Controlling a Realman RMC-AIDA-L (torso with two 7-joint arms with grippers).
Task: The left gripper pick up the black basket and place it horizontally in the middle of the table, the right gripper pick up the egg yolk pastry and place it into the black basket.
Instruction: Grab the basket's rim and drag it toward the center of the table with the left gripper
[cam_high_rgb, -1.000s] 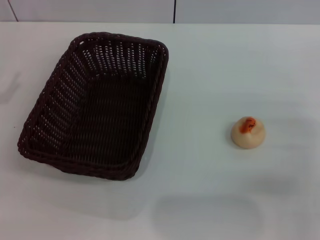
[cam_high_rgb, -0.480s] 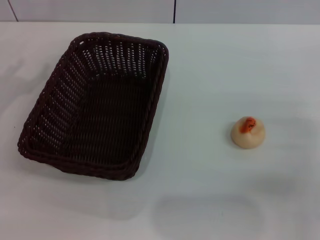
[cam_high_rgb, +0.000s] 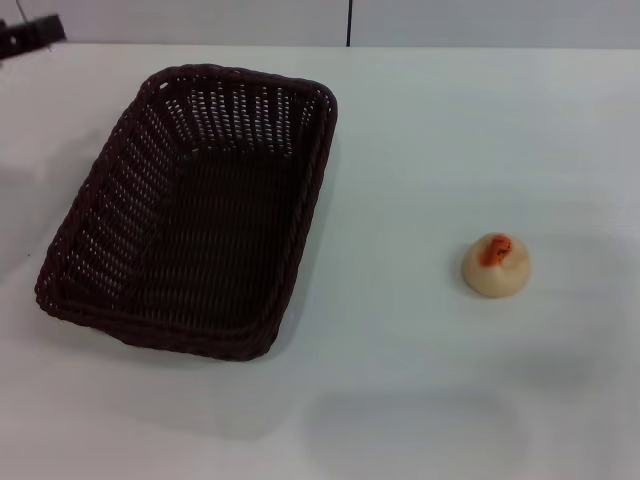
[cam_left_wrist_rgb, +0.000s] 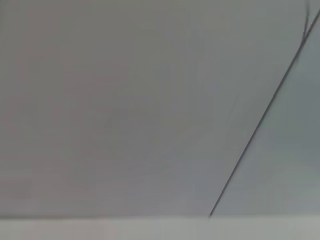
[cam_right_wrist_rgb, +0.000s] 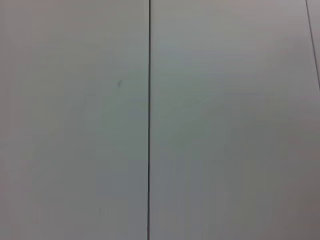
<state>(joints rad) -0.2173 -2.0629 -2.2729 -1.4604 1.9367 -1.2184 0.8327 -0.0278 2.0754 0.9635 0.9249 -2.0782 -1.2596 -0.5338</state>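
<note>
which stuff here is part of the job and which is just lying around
Part of the job:
- black basket, empty, on the left part of the table
- egg yolk pastry, on the table to the basket's right, apart from it
- left gripper, just entering at the far left corner

Just there:
- white table
- wall panels with a dark seam

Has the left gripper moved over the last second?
Yes. The left gripper now shows at the far left corner of the head view, beyond the basket; earlier it was out of frame. The basket itself lies as before.
</note>
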